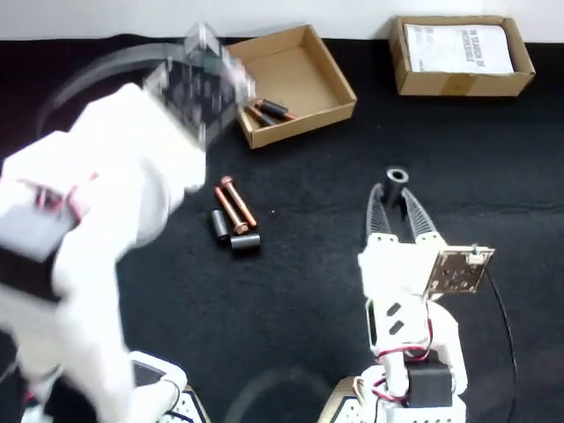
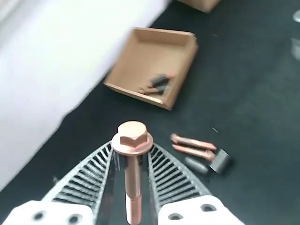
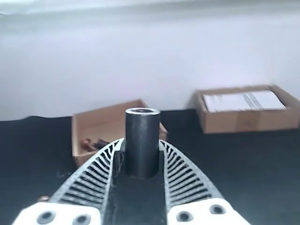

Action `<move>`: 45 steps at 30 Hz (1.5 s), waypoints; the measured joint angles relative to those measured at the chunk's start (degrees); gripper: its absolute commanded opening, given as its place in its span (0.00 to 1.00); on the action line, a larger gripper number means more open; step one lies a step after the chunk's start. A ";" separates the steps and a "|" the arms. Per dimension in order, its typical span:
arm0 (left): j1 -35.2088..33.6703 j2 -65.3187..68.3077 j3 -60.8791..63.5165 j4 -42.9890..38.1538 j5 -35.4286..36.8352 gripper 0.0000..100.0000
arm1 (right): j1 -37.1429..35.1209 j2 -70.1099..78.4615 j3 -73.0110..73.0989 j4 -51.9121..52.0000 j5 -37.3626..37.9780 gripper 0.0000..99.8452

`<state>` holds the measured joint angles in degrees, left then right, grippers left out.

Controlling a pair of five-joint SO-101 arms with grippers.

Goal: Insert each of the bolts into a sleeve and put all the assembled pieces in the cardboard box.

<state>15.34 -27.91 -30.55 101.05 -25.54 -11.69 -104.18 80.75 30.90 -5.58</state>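
Over a black table (image 1: 493,176), the left gripper (image 2: 132,154) was closed on a copper-coloured bolt (image 2: 132,138), with the six-sided head at the fingertips and the shank lying between the two ribbed fingers. Toward the table's right side, the right gripper (image 1: 394,201) was clamped around a dark sleeve (image 1: 396,179), which stood upright with its open end on top and was held by its lower half. Between the arms, two loose bolts (image 1: 234,204) lay side by side on the table, touching or nearly touching two loose sleeves (image 1: 245,244). At the far edge sat the cardboard box (image 1: 300,70), holding what looked like two assembled pieces (image 1: 269,112), though they were hard to make out. A second box (image 1: 458,82) with a printed sheet in it stood well apart at the far right. Both parts appeared to be solid metal: stiff, dense for their size, not fragile, and smooth enough to twist or slide in a light grip. The bolt would probably be best held on the shank just under the head, and the sleeve low around its middle so that its mouth stayed free. Their round sides would roll if they were set down.
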 measured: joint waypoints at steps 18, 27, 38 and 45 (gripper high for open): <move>6.86 -4.48 28.57 -40.62 39.91 0.01 | -17.41 -0.09 -8.00 14.51 0.00 0.01; 16.18 -2.55 28.66 -48.88 42.20 0.01 | -17.41 -0.09 -8.00 14.51 0.00 0.01; 21.45 -0.88 28.75 -50.37 42.20 0.01 | -17.41 -0.09 -8.00 14.51 0.00 0.01; 21.36 -0.88 28.75 -50.29 42.20 0.01 | -17.23 -0.09 -8.00 14.51 0.00 0.01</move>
<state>36.70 -28.79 -1.80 50.77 16.66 -28.92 -104.26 72.75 45.41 -5.58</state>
